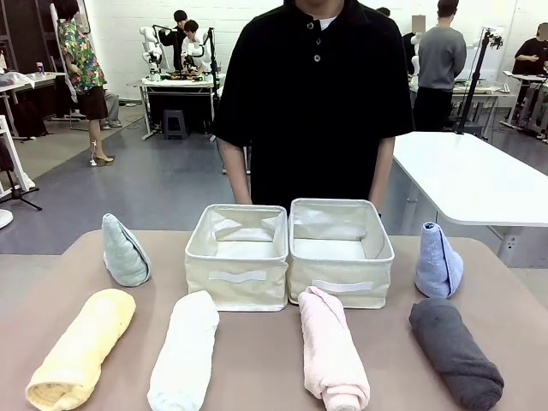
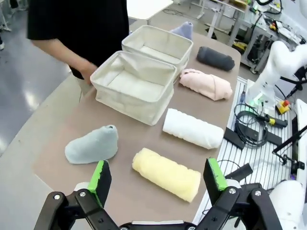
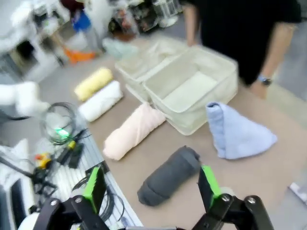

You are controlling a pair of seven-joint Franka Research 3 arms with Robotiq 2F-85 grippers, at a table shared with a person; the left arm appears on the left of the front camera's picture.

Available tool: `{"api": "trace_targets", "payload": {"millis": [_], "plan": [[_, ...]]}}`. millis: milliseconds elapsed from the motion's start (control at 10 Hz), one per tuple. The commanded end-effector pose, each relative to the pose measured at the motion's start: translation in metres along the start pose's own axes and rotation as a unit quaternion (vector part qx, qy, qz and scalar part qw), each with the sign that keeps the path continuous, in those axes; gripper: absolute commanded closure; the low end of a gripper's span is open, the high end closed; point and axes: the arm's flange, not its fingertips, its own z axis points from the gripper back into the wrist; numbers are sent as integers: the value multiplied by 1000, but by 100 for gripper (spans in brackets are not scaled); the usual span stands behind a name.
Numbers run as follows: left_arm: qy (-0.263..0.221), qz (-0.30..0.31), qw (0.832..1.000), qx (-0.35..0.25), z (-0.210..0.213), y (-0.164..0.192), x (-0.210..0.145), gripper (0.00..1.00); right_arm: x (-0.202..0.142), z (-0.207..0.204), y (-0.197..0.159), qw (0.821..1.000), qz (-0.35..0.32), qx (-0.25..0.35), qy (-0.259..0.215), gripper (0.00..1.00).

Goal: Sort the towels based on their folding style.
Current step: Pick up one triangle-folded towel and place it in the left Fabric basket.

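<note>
Towels (image 1: 184, 351) lying unsorted on the table (image 1: 257, 360) – four rolls in front, two cones flanking empty cream bins (image 1: 237, 257) | left gripper (image 2: 157, 172) hovering spread above yellow roll (image 2: 166, 173) | right gripper (image 3: 151, 179) spread above dark grey roll (image 3: 169, 176) – likely lining up first picks

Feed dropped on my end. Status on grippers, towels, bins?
Left gripper open, right gripper open, both empty. Four rolled towels, two cone towels on the table, unsorted. Bins empty; person's hand beside one.

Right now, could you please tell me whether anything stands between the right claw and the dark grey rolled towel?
Nothing visible does. The open right claw hangs above the dark grey towel with only air between.
</note>
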Motion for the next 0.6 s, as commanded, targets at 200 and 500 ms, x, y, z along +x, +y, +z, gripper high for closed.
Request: {"api": "trace_targets", "payload": {"millis": [200,500], "plan": [[4,-9,1000,-11,6,-4,-4,0,-2,5,9,999,41,27,9,0],[4,-9,1000,-11,6,-4,-4,0,-2,5,9,999,41,27,9,0]]}}
